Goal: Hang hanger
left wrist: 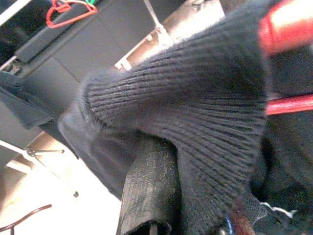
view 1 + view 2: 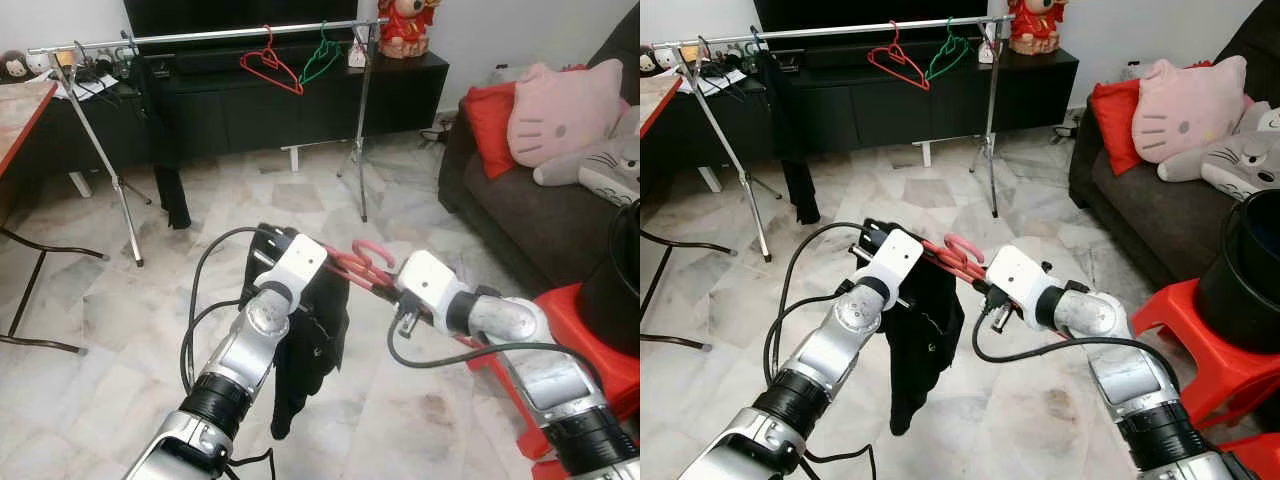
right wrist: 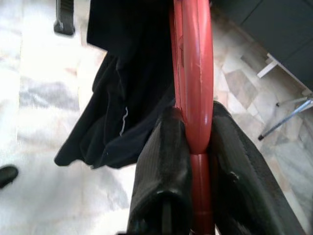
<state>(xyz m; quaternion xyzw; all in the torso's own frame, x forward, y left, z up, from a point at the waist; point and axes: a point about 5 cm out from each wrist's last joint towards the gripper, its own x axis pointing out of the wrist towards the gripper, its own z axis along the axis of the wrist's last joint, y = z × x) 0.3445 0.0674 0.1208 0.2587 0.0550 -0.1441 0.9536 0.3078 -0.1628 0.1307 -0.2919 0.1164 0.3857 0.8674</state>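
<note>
You've got the right gripper [image 3: 188, 142] clenched on the pink-red plastic hanger [image 2: 358, 266] mid-frame while the left gripper [image 1: 161, 196] pinches the black knit garment [image 2: 312, 340] draped on it, presumably steadying both before carrying them to the silver metal rail [image 2: 200, 37] at 12 o'clock.

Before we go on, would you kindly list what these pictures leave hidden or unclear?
- Left gripper fingertips: buried in the black garment, left wrist view; open or shut unclear.
- Red hanger: its left end is under the garment in the eye views.
- Black bucket on the red stool: cut off by the right edge.
- Rail: its left end is lost in clutter.
</note>
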